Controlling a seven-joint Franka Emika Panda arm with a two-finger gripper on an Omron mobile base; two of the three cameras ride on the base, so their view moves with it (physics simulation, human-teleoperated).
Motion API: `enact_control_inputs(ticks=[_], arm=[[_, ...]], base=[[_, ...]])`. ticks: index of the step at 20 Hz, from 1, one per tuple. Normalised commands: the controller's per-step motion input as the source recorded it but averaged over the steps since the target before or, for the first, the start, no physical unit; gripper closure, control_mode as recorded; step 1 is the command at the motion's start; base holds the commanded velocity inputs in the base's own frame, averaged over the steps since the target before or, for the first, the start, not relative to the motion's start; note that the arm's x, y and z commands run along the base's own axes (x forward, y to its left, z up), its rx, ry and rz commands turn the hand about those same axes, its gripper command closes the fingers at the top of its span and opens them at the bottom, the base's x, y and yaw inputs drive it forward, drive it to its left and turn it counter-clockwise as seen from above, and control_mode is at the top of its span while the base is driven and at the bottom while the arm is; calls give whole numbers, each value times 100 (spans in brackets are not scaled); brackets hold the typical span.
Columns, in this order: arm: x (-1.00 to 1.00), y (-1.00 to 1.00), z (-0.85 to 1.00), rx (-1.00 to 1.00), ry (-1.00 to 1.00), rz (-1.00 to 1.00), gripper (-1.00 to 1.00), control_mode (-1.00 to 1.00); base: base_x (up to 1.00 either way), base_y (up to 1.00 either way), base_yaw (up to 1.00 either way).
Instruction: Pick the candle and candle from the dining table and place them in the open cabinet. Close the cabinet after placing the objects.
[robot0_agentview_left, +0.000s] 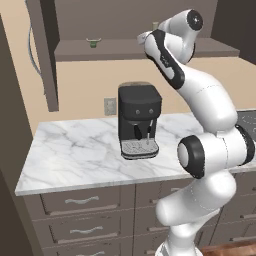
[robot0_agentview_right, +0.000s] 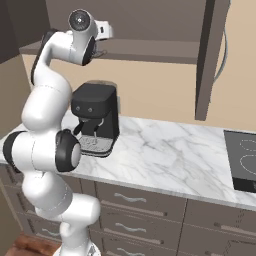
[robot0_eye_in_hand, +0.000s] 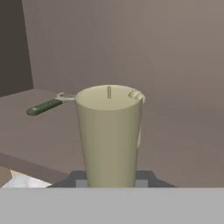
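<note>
Tool (robot0_eye_in_hand: 109, 179) clamped on candle (robot0_eye_in_hand: 109, 135), up inside cabinet (robot0_eye_in_hand: 131, 43) over shelf (robot0_eye_in_hand: 39, 131). Release pending; second candle and door closing judged left.

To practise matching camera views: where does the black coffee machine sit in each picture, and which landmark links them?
Left base view: coffee machine at centre, on the marble counter, left of the arm.
Right base view: centre-left, just right of the arm.
Hand view: aimed higher, into the cabinet past the candle.
Shared landmark: the brown cabinet shelf.
</note>
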Motion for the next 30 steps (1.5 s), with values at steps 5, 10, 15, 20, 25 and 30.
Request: enact_control_inputs(ticks=[5,10,15,20,25,30], arm=[[37,0,0,0,0,0,100,-100],[37,0,0,0,0,0,100,-100],[40,0,-1,0,3,0,100,-100],[30,6,-20,0,0,0,100,-100],[29,4,-22,0,0,0,100,-100],[30,4,-20,0,0,0,100,-100]], base=[[0,0,0],[0,0,0],[0,0,0],[0,0,0],[0,0,0],[0,0,0]])
